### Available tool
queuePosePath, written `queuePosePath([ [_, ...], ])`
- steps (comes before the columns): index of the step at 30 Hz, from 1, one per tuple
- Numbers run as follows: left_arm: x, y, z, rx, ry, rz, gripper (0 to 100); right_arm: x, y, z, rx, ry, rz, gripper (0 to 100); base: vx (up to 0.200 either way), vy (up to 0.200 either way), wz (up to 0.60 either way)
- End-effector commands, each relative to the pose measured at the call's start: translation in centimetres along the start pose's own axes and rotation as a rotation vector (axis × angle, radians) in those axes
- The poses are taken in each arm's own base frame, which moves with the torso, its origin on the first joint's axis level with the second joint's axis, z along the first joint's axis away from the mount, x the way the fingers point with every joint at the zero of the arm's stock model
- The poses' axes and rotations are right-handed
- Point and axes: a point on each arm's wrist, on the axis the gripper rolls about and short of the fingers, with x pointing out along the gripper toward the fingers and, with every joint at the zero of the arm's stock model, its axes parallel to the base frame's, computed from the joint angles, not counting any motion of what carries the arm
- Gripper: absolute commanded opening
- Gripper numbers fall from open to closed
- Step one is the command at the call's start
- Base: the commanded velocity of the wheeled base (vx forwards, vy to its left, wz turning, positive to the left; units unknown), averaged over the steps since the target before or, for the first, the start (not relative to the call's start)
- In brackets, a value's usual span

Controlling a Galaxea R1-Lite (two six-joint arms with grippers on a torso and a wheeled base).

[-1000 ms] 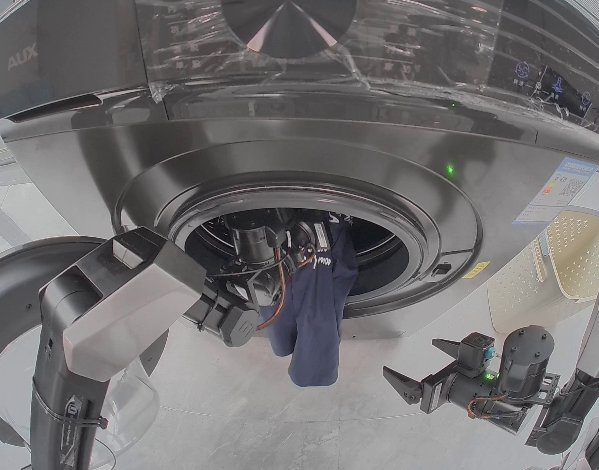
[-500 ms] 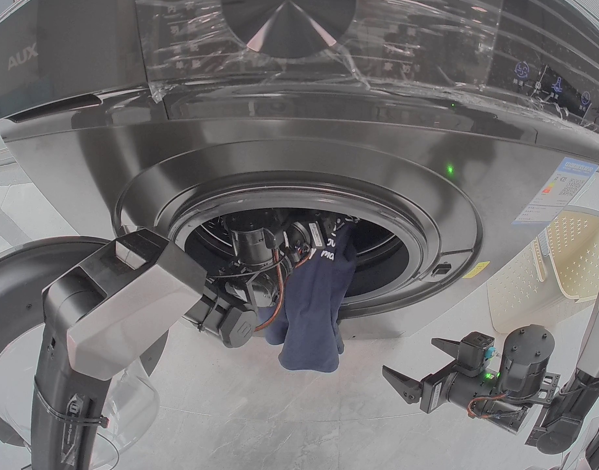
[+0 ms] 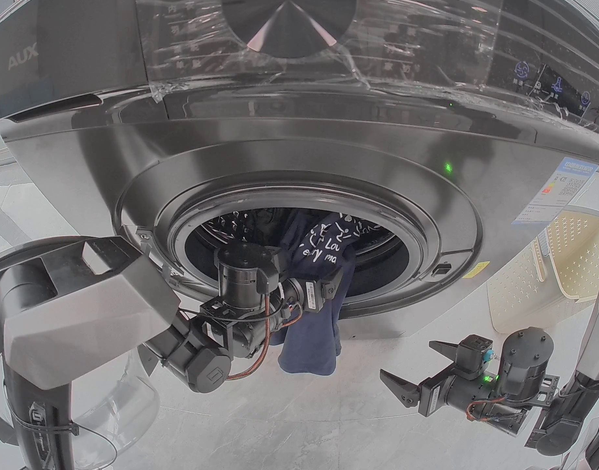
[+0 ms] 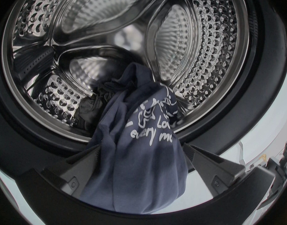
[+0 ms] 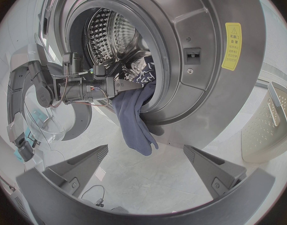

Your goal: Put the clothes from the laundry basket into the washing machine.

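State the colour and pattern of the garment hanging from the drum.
The garment is navy with white lettering; left wrist view shows best.

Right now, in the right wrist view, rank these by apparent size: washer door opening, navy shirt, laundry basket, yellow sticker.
1. washer door opening
2. navy shirt and laundry basket: too alike to rank; basket cut off by frame edge
3. yellow sticker

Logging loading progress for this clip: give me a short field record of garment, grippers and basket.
navy garment: draped over the washing machine door rim, part inside the drum, part hanging outside
left gripper: open at the opening, jaws either side of the garment
right gripper: open, empty, low beside the machine
laundry basket: on the floor, machine's right
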Motion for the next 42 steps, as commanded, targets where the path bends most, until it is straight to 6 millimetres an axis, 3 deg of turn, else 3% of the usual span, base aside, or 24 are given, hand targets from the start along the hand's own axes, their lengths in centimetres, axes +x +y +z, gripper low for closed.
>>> queuePosePath([
  [1,1.0,0.9,-2.3,0.009,0.056,0.01,0,0.0,0.1,0.0,-0.002,0.002,0.005,100,0.0,0.0,0.0],
  [4,1.3,1.1,-2.9,0.009,0.079,-0.009,0,0.0,0.1,0.0,-0.001,0.0,0.006,100,0.0,0.0,0.0],
  [8,2.1,0.7,-2.3,0.001,0.052,-0.039,0,0.0,0.1,0.0,-0.001,0.0,0.004,100,0.0,0.0,0.0],
  [14,5.3,0.8,1.3,-0.027,-0.123,-0.038,0,0.0,0.1,0.0,0.0,-0.003,0.005,100,0.0,0.0,0.0],
  [16,6.4,0.6,3.7,-0.061,-0.227,-0.049,0,0.0,0.1,0.0,-0.001,-0.004,0.006,100,0.0,0.0,0.0],
  [19,7.5,0.3,5.5,-0.112,-0.32,-0.031,0,0.0,0.1,0.0,-0.001,-0.004,0.006,100,0.0,0.0,0.0],
  [23,8.7,0.9,6.6,-0.127,-0.399,0.001,0,0.0,0.1,0.1,0.0,-0.007,0.01,100,0.0,0.0,0.0],
  [27,8.4,0.8,6.5,-0.125,-0.39,0.006,0,0.0,0.0,0.0,0.0,-0.004,0.007,100,0.0,0.0,0.0],
  [28,8.3,0.7,6.4,-0.125,-0.385,0.004,100,0.0,0.0,0.0,0.0,-0.004,0.007,100,0.0,0.0,0.0],
  [32,6.9,0.3,6.6,-0.12,-0.343,0.005,100,0.0,0.0,0.0,0.0,-0.004,0.007,100,0.0,0.0,0.0],
  [42,1.8,0.0,4.2,-0.043,-0.082,0.021,100,0.0,0.1,-0.1,-0.003,0.001,0.012,100,0.0,0.0,0.0],
])
